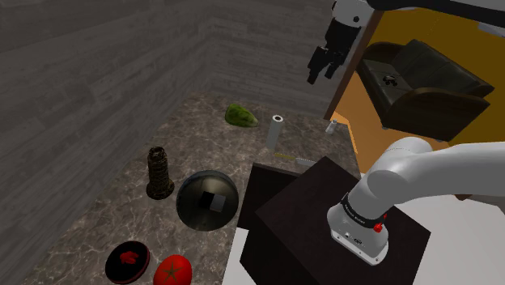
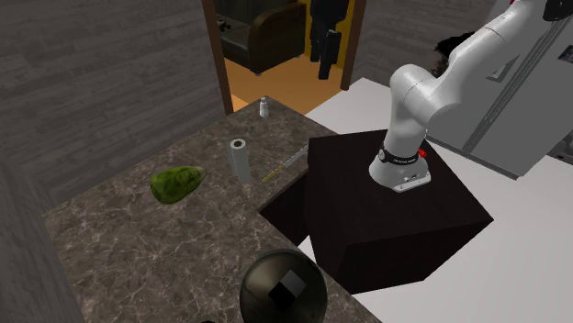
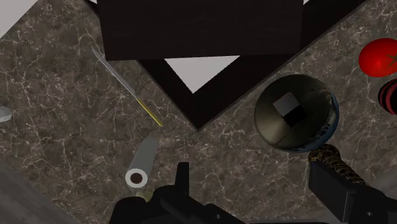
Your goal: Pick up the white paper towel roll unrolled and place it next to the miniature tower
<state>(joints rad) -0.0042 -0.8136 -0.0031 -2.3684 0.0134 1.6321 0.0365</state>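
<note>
**Operator:** Your gripper (image 1: 324, 71) hangs high over the far end of the counter (image 1: 105, 219). Its fingers stand well apart and there is nothing between them. Which step does that put you on?

**Spotter:** The first one, the approach. The paper towel roll (image 1: 276, 132) stands upright on the counter, untouched, near the corner of the dark stand (image 1: 324, 202). In the wrist view the roll (image 3: 141, 167) sits just outside one finger, not between the two, so you are not lined up on it.

**Operator:** And where does it go?

**Spotter:** Next to the tower (image 1: 159, 172). It stands well apart from the roll, toward the shoulder view's left, with a dark shiny ball (image 1: 207, 200) just beside it.

**Operator:** What does your next move need?

**Spotter:** Slide the gripper sideways until the roll is centred between the fingers, then come straight down. The roll is tall and slim, so I judge that a knock from one finger would topple it. Keep both fingers clear of it until you are low enough to close around its middle. A thin tool (image 2: 285, 165) lies on the counter between the roll and the stand, so keep that finger off it as you descend.

**Operator:** Anything to plan for at the far end?

**Spotter:** The ball crowds one side of the tower, so aim for the open side.
</note>
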